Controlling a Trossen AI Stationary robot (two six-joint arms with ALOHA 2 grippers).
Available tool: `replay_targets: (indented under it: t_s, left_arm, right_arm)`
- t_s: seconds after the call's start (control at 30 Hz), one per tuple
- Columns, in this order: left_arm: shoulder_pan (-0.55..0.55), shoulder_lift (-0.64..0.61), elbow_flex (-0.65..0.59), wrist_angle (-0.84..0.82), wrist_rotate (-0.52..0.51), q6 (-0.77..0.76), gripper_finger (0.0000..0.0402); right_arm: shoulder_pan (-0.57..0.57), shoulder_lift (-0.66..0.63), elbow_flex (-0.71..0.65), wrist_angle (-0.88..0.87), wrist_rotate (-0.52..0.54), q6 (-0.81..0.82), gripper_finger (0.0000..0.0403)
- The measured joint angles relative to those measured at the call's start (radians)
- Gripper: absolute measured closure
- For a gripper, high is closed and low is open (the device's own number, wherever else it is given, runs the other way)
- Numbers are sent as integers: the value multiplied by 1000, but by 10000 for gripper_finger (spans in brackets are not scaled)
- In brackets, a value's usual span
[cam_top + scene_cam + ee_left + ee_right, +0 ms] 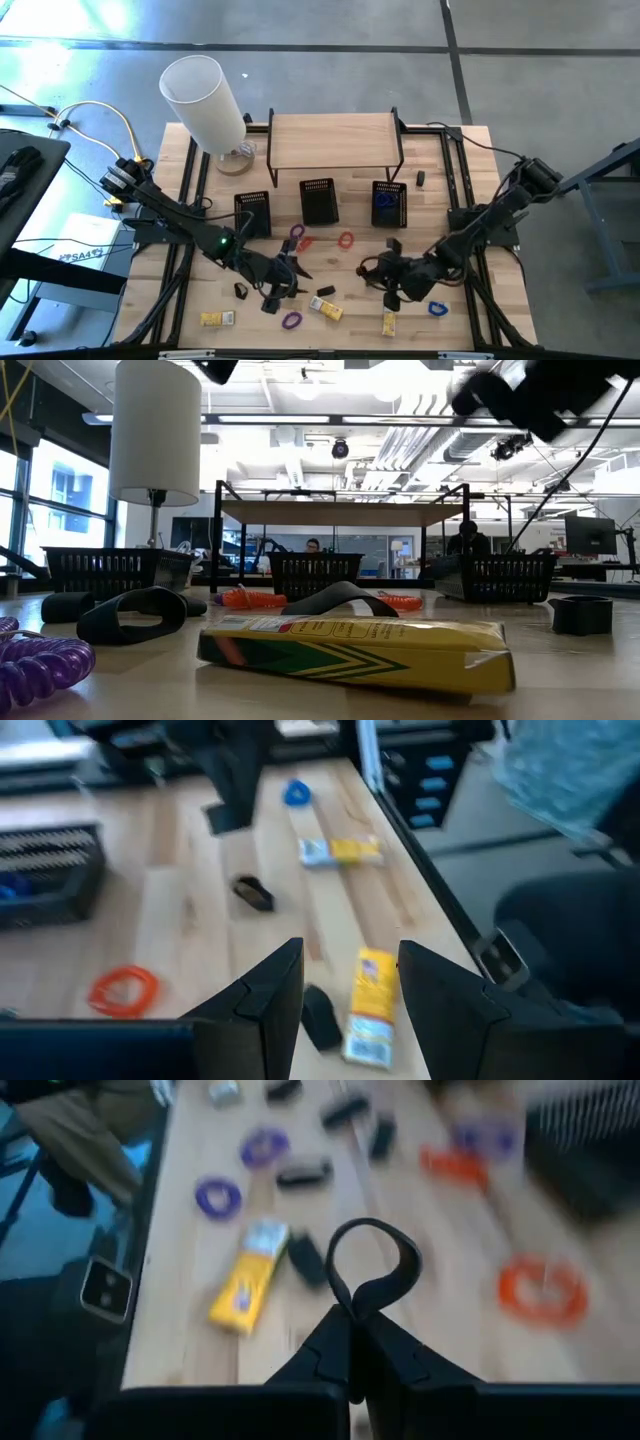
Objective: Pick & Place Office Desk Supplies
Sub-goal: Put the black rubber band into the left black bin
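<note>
Spanning the frame, pale wooden table [440, 190]; bright office behind.

Daylit table, sharp from above, soft and smeared at the wrists

From overhead we see the pale wooden table [440, 200] evenly lit, with a bright patch of glare on the grey floor at the upper left. At table height the yellow cardboard box [355, 652] is crisp, while the coiled purple band [40, 665] nearest us blurs and the ceiling strip lights blow out. Both wrist views are motion-smeared: we read the orange band loop [543, 1288] and black mesh basket [50, 870] only as soft shapes.
</note>
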Motion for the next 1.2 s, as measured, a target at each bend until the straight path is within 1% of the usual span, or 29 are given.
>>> replay_targets:
  t_s: [0.07, 0.13, 0.23, 0.33, 0.53, 0.73, 0.97, 1.1, 1.2]
  left_arm:
    - [9, 0, 0, 25, 0, 2, 242]
    - [16, 0, 0, 37, 1, -8, 242]
    - [25, 0, 0, 36, 2, -39, 242]
    - [28, 0, 0, 33, 2, -41, 242]
    - [48, 0, 0, 31, 51, -55, 242]
    - [81, 13, -1, 29, 2, -110, 242]
    - [98, 47, 0, 45, 7, -108, 242]
    - [104, 66, 0, 61, 40, -71, 242]
    - [103, 72, 0, 71, 39, -55, 238]
  right_arm:
    - [0, 0, 0, 69, 38, -108, 399]
    - [-2, 0, 0, 136, 50, -196, 399]
    - [-3, 0, 0, 216, 48, -300, 399]
    - [-3, 0, 0, 275, 25, -360, 399]
    - [-3, 0, 0, 283, 24, -363, 399]
    - [-3, 0, 0, 283, 25, -363, 399]
    - [-5, 0, 1, 280, 21, -384, 399]
    - [-11, 0, 1, 277, 4, -387, 399]
    - [-17, 0, 1, 274, 2, -387, 399]
